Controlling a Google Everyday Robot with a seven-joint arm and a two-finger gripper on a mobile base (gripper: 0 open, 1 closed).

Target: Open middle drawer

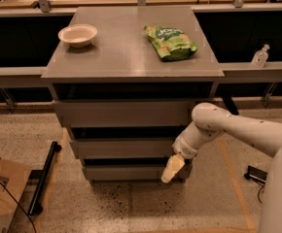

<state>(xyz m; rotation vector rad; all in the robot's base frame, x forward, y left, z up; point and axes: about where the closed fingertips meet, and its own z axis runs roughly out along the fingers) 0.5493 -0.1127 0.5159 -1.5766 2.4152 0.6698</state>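
A grey cabinet has three handleless drawer fronts stacked under its top. The middle drawer [124, 148] is the long grey panel between the taller top front [124, 112] and the shorter bottom front [126, 172]. My gripper [171, 169] hangs from the white arm [228, 127] at the right end of the cabinet front. Its pale yellowish fingers [172, 168] point down in front of the bottom front's right end, just below the middle drawer's right end.
On the cabinet top [121, 47] sit a pinkish bowl [78, 34] and a green snack bag [170, 41]. A black bar [44, 176] and a cardboard box [2, 193] lie on the floor at left. A bottle [259, 56] stands on the right ledge.
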